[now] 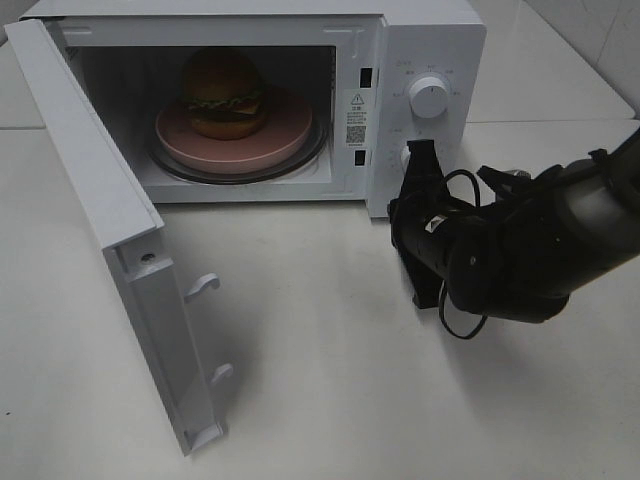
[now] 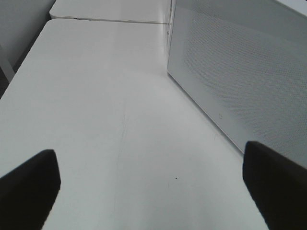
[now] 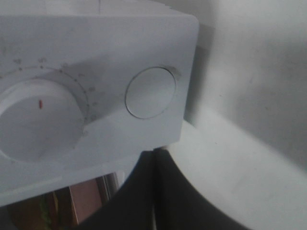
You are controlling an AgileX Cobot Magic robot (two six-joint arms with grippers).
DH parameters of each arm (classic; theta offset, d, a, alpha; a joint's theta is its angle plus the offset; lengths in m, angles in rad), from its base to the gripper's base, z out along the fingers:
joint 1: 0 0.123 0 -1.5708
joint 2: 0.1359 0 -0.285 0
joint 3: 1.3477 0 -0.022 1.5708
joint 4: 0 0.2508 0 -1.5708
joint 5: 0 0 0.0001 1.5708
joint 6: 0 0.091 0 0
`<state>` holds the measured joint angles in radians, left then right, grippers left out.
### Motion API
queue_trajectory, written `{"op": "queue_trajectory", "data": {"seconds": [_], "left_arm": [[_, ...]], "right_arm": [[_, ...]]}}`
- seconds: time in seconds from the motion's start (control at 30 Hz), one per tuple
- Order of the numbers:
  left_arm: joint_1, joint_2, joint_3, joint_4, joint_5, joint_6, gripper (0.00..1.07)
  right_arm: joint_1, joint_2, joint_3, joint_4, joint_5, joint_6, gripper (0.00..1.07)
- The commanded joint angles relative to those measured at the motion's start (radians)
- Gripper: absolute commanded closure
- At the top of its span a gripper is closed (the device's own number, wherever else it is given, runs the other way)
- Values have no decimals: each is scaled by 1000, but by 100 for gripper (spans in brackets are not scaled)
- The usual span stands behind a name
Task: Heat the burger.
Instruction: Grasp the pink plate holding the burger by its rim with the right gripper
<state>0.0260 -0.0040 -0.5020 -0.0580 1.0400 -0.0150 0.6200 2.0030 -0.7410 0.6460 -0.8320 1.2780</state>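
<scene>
The burger (image 1: 223,92) sits upright inside the microwave (image 1: 430,40), on a pink plate (image 1: 290,135), toward the plate's left and back. The plate rests on a glass turntable (image 1: 318,152) whose rim shows around it. The cavity is open: the door (image 1: 90,200) swings out to the left, its inner face and two white latch hooks turned toward the high camera. On the control panel right of the cavity an upper dial (image 1: 429,97) is in plain sight. Just below it the right fingers (image 1: 424,160) point up at the panel, covering most of a second knob; whether they touch it I cannot tell. They are pressed together with nothing between them, and in the right wrist view only a thin seam runs between them (image 3: 139,191). That view also shows a big dial with a red mark (image 3: 38,120), a flat round button (image 3: 150,92) near the panel's corner, and a sliver of the burger (image 3: 45,211) and plate (image 3: 86,199) beside the fingers. The dark right arm (image 1: 540,240) reaches in from the right edge low over the desk (image 1: 320,380), a black cable (image 1: 455,325) looping under it. The left fingers (image 2: 29,187) show only in the left wrist view, spread wide apart over the white desk (image 2: 120,120), with a white dotted panel (image 2: 240,72) of the microwave close beside one of them.
</scene>
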Motion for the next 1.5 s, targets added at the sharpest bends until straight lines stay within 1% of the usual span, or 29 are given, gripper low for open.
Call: {"op": "queue_trajectory", "data": {"seconds": [0.03,0.1,0.13,0.23,0.3,0.37,0.4,0.5,0.57,0.6,0.67,0.73,0.77,0.8,0.83,0.87,0.9,0.93,0.97,1.03,1.07,1.13,1.27,1.3,1.37,1.4,1.43,1.5], "left_arm": [[1,-21,3,-1,-4,-5,9],[1,-21,3,-1,-4,-5,9],[1,-21,3,-1,-4,-5,9],[1,-21,3,-1,-4,-5,9],[1,-21,3,-1,-4,-5,9],[1,-21,3,-1,-4,-5,9],[1,-21,3,-1,-4,-5,9],[1,-21,3,-1,-4,-5,9],[1,-21,3,-1,-4,-5,9],[1,-21,3,-1,-4,-5,9],[1,-21,3,-1,-4,-5,9],[1,-21,3,-1,-4,-5,9],[1,-21,3,-1,-4,-5,9],[1,-21,3,-1,-4,-5,9],[1,-21,3,-1,-4,-5,9],[1,-21,3,-1,-4,-5,9],[1,-21,3,-1,-4,-5,9],[1,-21,3,-1,-4,-5,9],[1,-21,3,-1,-4,-5,9],[1,-21,3,-1,-4,-5,9],[1,-21,3,-1,-4,-5,9],[1,-21,3,-1,-4,-5,9],[1,-21,3,-1,-4,-5,9],[1,-21,3,-1,-4,-5,9],[1,-21,3,-1,-4,-5,9],[1,-21,3,-1,-4,-5,9],[1,-21,3,-1,-4,-5,9],[1,-21,3,-1,-4,-5,9]], "right_arm": [[34,-53,61,0,5,-3,107],[40,-61,73,11,5,-3,107],[57,-81,105,37,5,-3,107],[63,-92,122,46,5,-3,107],[83,-143,176,55,7,-14,107],[83,-154,185,55,10,-20,107],[83,-181,208,51,28,-39,107],[83,-198,218,55,38,-53,107],[83,-262,243,64,87,-143,107],[83,-262,243,64,87,-143,107],[83,-305,251,64,141,-243,107],[82,-320,251,63,166,-287,107],[82,-345,251,62,217,-371,107],[82,-345,251,62,217,-371,107],[82,-357,251,61,245,-422,107],[79,-381,251,55,298,-536,107],[79,-381,251,55,298,-536,107],[79,-401,251,39,341,-644,107],[79,-401,251,39,341,-644,107],[79,-421,249,34,428,-786,107],[79,-421,249,34,428,-786,107],[79,-421,249,34,493,-905,107],[79,-421,245,34,552,-995,107],[79,-421,236,22,591,-1057,107],[79,-421,228,14,616,-1086,106],[79,-421,203,8,679,-1150,106],[79,-421,203,8,679,-1150,106],[79,-421,159,8,765,-1253,106]]}}
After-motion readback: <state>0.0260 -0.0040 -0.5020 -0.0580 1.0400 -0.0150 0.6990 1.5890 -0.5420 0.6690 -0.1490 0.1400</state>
